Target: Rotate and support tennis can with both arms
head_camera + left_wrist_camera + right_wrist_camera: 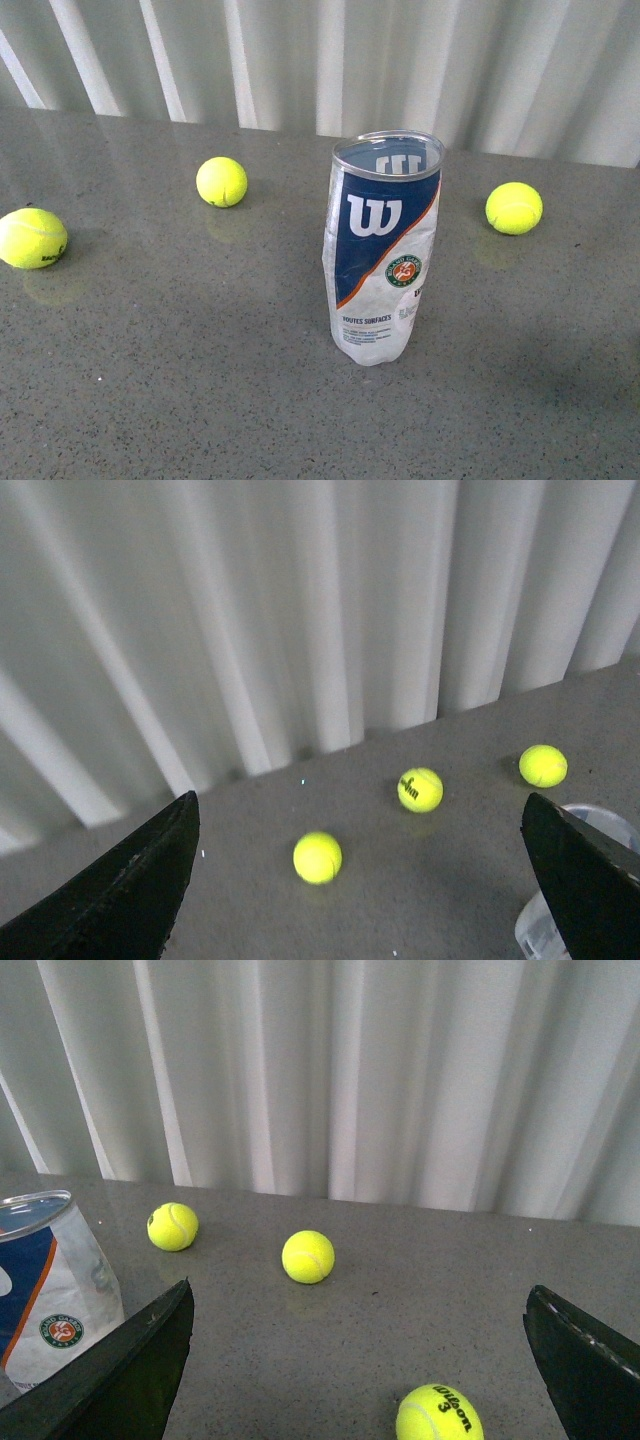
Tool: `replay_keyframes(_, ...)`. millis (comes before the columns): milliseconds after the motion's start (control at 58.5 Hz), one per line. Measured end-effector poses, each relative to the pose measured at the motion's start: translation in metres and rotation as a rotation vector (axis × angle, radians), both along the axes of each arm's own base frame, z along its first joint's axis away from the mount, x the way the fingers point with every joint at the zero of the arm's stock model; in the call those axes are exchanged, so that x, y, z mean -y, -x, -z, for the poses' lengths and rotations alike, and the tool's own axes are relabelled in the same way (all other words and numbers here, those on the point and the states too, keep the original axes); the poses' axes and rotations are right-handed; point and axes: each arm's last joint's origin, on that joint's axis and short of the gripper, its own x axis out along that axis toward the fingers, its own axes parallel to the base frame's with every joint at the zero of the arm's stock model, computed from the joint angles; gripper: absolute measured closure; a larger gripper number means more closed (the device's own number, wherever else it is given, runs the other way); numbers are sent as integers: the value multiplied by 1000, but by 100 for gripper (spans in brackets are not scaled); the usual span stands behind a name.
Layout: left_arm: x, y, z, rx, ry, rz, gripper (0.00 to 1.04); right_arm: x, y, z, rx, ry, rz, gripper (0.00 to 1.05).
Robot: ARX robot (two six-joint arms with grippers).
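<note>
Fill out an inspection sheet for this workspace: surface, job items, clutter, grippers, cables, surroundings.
Surface: grey speckled table, glossy, no spills seen.
Job's things: tennis can stands upright near the middle, open end up, empty, label dented; no arm touches it.
Clutter: at least four loose tennis balls, one at far left, one behind and left of the can, others to its right.
Grippers: left gripper and right gripper show only in their wrist views, jaws spread wide, nothing between them.
Cables: nothing seen.
Surroundings: white pleated curtain along the table's far edge.
</note>
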Motion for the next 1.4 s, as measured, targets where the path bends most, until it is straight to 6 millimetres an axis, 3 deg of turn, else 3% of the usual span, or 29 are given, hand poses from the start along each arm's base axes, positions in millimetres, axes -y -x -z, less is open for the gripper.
replay_keyframes(68, -12, 7, 21, -1, 72, -190, 14, 0, 0, 0, 0, 0, 0, 7)
replay_keyframes(137, -20, 25, 52, 65, 140, -421, 31, 0, 0, 0, 0, 0, 0, 7)
replay_keyframes(256, -13, 48, 86, 72, 180, -458, 52, 0, 0, 0, 0, 0, 0, 7)
replay_keyframes(547, 4, 73, 131, 47, 197, -455, 102, 0, 0, 0, 0, 0, 0, 7)
replay_keyframes(906, 21, 99, 162, 51, 203, -445, 101, 0, 0, 0, 0, 0, 0, 7)
replay_keyframes(1401, 21, 116, 179, 52, 204, -446, 101, 0, 0, 0, 0, 0, 0, 7)
